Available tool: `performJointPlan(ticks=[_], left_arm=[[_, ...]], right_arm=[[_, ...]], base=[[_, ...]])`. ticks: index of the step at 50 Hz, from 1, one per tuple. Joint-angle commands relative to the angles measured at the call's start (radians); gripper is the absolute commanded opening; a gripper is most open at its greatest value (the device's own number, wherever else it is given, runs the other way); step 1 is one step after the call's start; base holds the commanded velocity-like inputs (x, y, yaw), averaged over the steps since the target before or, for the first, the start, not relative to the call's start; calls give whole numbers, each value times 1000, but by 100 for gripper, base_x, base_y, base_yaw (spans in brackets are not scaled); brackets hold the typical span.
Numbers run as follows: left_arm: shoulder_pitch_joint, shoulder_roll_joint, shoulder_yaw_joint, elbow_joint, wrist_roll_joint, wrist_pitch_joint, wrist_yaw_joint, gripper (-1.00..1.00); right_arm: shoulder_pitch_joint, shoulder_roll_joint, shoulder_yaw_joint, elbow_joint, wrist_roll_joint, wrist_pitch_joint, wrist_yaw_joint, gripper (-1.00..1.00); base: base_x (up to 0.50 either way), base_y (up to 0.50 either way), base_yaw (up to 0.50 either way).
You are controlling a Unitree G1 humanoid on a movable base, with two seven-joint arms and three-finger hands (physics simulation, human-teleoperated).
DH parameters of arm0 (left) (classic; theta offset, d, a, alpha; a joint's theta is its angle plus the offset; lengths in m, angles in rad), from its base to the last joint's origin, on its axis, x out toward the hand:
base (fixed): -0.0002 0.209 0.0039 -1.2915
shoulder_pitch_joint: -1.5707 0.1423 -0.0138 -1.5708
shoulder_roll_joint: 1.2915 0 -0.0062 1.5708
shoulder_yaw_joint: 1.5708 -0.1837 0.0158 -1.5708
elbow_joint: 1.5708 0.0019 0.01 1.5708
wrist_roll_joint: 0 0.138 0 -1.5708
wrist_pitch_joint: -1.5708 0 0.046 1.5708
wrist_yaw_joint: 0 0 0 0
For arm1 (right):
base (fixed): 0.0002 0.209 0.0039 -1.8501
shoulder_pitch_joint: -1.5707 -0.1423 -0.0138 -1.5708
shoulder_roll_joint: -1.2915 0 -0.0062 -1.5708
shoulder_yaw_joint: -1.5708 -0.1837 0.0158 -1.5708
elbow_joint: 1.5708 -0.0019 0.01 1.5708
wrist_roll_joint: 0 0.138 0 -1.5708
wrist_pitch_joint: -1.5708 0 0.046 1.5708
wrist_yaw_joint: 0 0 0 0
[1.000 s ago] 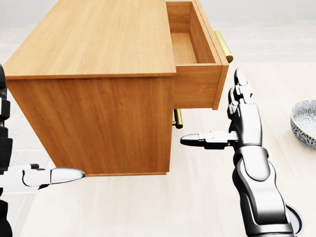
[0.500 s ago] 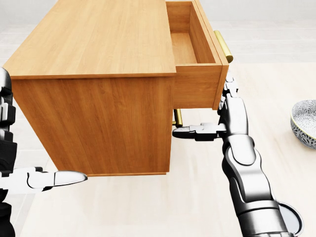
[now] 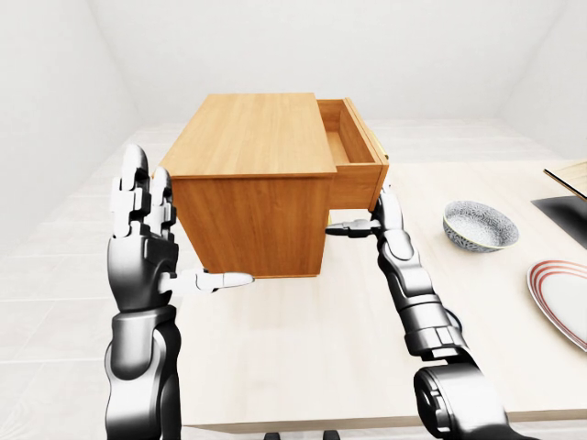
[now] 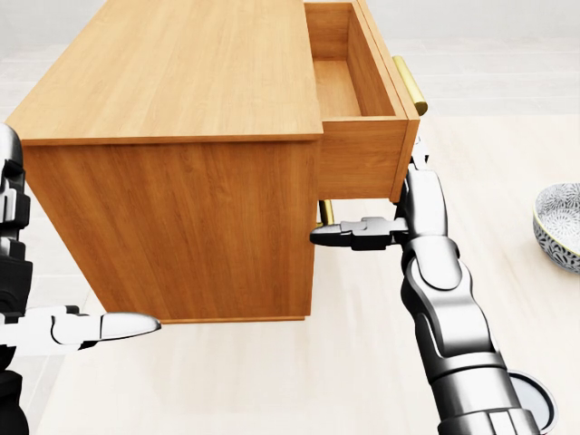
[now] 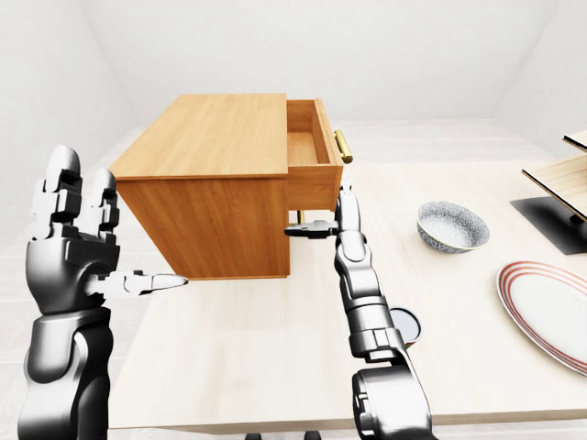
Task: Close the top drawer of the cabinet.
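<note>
Drawer (image 4: 358, 91) stands pulled out of the cabinet (image 4: 181, 163) on the counter (image 3: 367, 330), and I have my right robot hand (image 4: 399, 222) spread wide just under its front panel, thumb pointing toward the cabinet. My left robot hand (image 3: 147, 247) is open too, beside the cabinet's left side. Right of the cabinet sit a bowl (image 3: 480, 225) and a plate (image 3: 559, 298).

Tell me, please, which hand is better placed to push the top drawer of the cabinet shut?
The right hand: it is raised against the open top drawer's front panel, below the brass handle. The left hand stands open at the cabinet's opposite side.
</note>
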Motion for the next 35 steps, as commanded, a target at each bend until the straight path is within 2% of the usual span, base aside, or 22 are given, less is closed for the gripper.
performJointPlan(ticks=[1,4,7,12,17,26,31,35], left_arm=[[1,0,-1,-1,-2,0,-2,100],[0,1,2,1,-2,0,-2,100],[12,-1,-3,7,2,0,-4,100],[11,-3,-5,12,2,0,-5,100],[11,-3,-3,22,2,0,-6,100],[4,0,-2,12,1,0,-3,100],[12,-3,-7,36,6,0,-5,100],[8,-2,-5,29,4,0,-4,100]], right_arm=[[-38,16,18,-12,1,-2,14,100],[-44,25,23,50,-6,-42,16,100],[-53,31,24,74,-6,-56,17,100],[-71,43,37,98,-17,-64,16,100],[-87,49,40,102,-23,-59,15,100],[-107,65,50,147,-39,-82,19,100],[-101,80,65,113,-51,-57,24,100],[-107,91,65,139,-54,-73,33,100]], base=[[0,0,0],[0,0,0],[0,0,1],[0,0,0],[0,0,0],[0,0,0],[0,0,0],[0,0,0]])
